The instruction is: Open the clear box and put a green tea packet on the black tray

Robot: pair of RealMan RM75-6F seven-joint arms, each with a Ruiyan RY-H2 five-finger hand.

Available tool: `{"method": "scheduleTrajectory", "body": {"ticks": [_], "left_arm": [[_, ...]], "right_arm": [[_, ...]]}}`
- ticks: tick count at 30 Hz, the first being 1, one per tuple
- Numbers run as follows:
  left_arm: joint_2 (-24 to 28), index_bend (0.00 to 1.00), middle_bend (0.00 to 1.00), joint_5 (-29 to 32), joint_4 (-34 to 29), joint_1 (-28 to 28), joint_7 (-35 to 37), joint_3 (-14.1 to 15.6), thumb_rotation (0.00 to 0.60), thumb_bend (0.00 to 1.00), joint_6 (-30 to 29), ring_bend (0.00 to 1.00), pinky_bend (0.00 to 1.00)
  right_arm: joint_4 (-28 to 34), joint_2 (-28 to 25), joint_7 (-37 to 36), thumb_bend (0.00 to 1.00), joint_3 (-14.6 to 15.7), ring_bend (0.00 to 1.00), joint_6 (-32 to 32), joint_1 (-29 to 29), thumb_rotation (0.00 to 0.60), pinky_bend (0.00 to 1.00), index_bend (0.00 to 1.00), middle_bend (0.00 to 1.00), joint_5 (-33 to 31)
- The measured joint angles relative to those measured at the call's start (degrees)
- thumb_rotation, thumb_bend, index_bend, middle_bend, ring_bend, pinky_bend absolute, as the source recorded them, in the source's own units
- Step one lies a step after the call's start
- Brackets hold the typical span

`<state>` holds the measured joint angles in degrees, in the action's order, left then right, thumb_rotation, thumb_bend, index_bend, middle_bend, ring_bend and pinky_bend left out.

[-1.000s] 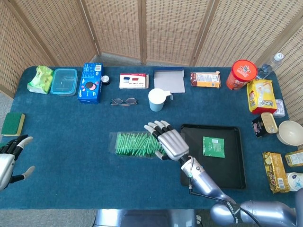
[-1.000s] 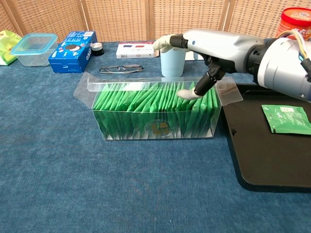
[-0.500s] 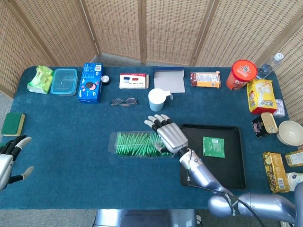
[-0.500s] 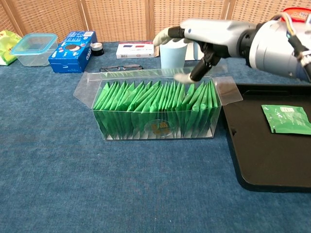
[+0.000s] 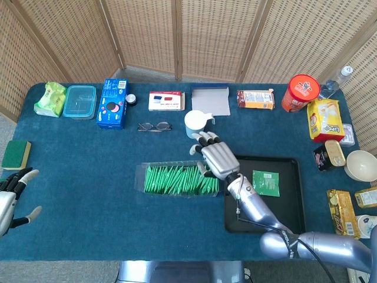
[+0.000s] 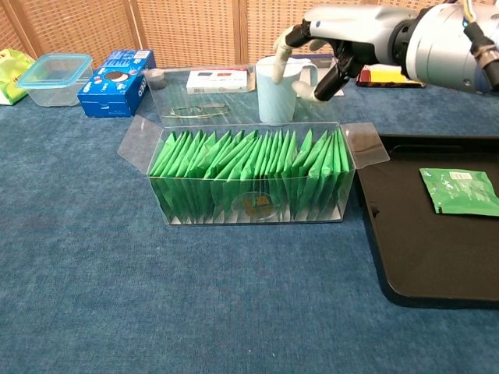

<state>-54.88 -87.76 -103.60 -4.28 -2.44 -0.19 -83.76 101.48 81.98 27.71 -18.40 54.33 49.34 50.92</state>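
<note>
Clear box (image 6: 253, 178) lid up. Right hand (image 5: 217, 160) above it, fingers (image 6: 322, 84) apart, empty. One green tea packet (image 6: 460, 192) on black tray (image 6: 421, 257).

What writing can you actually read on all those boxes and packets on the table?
"OREO": on the blue box, just legible in the chest view.
Red canister, yellow bag, brown packet and red-and-white box: print shows, too small to read.
Green tea packet on the black tray: markings blurred.
</note>
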Motion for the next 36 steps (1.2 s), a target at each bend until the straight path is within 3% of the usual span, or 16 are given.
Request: {"method": "scheduleTrajectory", "body": {"ticks": [8,19,22,29,36], "left_arm": [[0.1,0.14,0.13,0.0,-0.5,-0.1,-0.5,-0.1,0.600,0.20,0.0,0.16,0.24],[0.1,0.13,0.13,0.2,-0.2,0.0,-0.2,0.1,0.600,0.20,0.1,0.16,0.24],[0.0,0.13,0.13,0.2,-0.1,-0.1,-0.2,0.1,0.600,0.20,0.2,0.16,0.24],[0.2,0.13,0.13,0.6,0.0,0.1,-0.2,0.1,0.600,0.20,0.1,0.16,0.24],[0.2,0.13,0.13,0.5,0.4,0.5,0.4,0.3,0.600,0.20,-0.3,0.16,0.24]], "right_arm": [[-2.3,-0.2,-1.7,0.61,-0.6,0.12,-0.4,1.3,0.600,0.09,0.55,0.17,-0.7],[-5.5,-0.8,-2.2,0.62,-0.6,0.13,-2.3,3.6,0.600,0.09,0.60,0.21,-4.6],[-6.1,-0.8,-1.4,0.61,-0.2,0.13,-2.6,4.4,0.600,0.09,0.55,0.20,-6.1],[-8.3,0.3,0.1,0.61,0.9,0.13,-2.3,6.0,0.600,0.09,0.29,0.16,-7.6],[-12.2,3.3,2.1,0.58,2.6,0.12,0.2,6.9,0.600,0.09,0.20,0.12,-7.4]]}}
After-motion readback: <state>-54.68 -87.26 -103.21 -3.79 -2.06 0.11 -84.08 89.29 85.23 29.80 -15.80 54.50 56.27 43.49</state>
